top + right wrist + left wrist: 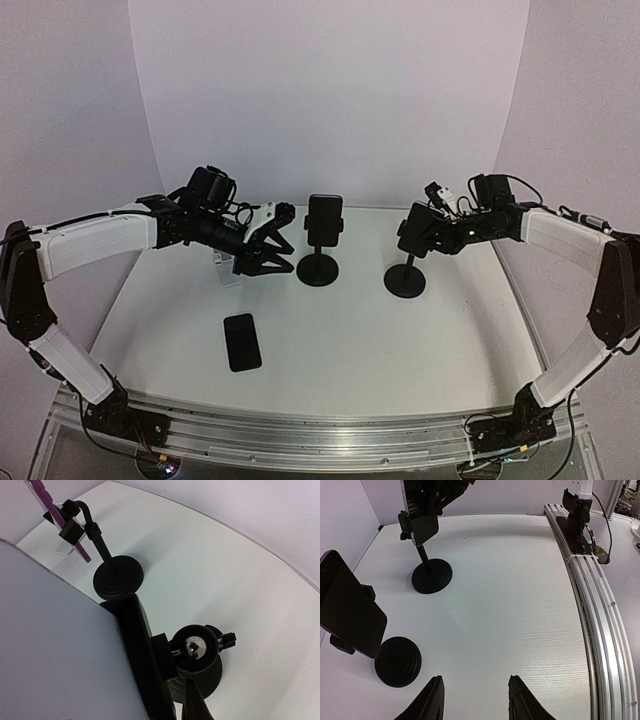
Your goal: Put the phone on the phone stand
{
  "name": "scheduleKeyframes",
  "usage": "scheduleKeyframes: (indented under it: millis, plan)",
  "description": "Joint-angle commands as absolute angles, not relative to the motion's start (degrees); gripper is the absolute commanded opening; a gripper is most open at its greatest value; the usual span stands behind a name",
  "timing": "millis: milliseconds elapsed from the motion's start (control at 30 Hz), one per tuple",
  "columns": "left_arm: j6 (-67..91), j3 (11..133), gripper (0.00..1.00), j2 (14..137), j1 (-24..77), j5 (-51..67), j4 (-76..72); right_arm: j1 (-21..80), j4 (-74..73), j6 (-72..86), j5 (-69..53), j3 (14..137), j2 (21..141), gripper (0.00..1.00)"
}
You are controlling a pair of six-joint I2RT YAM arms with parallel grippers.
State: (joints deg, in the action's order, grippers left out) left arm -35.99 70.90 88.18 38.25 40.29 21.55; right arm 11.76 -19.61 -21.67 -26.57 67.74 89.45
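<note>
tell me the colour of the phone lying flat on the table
The phone is black; top external view.

Two stands occupy the middle of the tabletop [400, 350]: the left stand [318, 268] carries a phone [324, 220]; the right stand [406, 280], near it, has a second phone [408, 240] at its head, clasped by the right gripper [418, 228]. A third phone [242, 341] lies flat before them, to the left; the left gripper [268, 248] hangs just left of the left stand.

Black phone [242, 341] lies flat near an upright round-based phone stand [318, 268] bearing another phone [324, 219].
</note>
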Motion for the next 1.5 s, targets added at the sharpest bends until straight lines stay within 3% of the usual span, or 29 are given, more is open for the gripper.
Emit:
scheduleKeyframes:
  millis: [0,233,633,733,800,833,1000,1167,1333,1400,1467]
  plan:
    - [-35.51,71.28,0.43,85.81,37.89,39.99,22.14,10.96,-24.01,-24.12,-22.72,68.86,89.11,0.2]
    - [-35.42,71.1,0.44,85.87,37.88,40.45,21.9,10.91,-24.61,-23.07,-22.98,70.76,89.77,0.41]
    - [-34.56,70.11,0.46,84.55,37.63,40.61,23.46,10.89,-25.6,-22.07,-23.98,71.31,88.37,0.66]
    - [-31.91,68.67,0.51,83.74,37.54,40.15,23.57,10.85,-25.89,-21.16,-24.1,70.69,86.16,0.8]
    - [-26.49,67.04,0.56,83.09,37.49,38.02,22.81,10.94,-26.06,-20.01,-23.62,70.26,84.41,0.96]
    - [-22.11,66.17,0.58,82.69,37.52,35.18,21.52,10.97,-26.17,-19.01,-23.37,70.1,83.61,0.98]
    - [5.07,61.26,0.68,78.45,37.53,16.59,17.57,10.93,-26.36,-14.34,-22.17,69.4,80.03,0.98]
    - [21.41,58.31,0.8,75.42,37.55,2.45,19.59,10.95,-27.15,-10.7,-20.78,68.65,77.29,0.98]
    - [30.83,58.73,0.91,77.87,37.53,-7.84,26.4,10.92,-28.17,-3.51,-18.82,68.9,73.89,0.98]
    - [33.08,57.79,0.99,79.37,37.5,-7.82,27.03,10.94,-29.26,0.24,-16.86,68.73,72.59,0.98]
    - [36.69,56.1,0.99,80.53,37.53,-7.09,27.42,10.94,-30.9,3.96,-14.08,68.16,71.28,0.98]
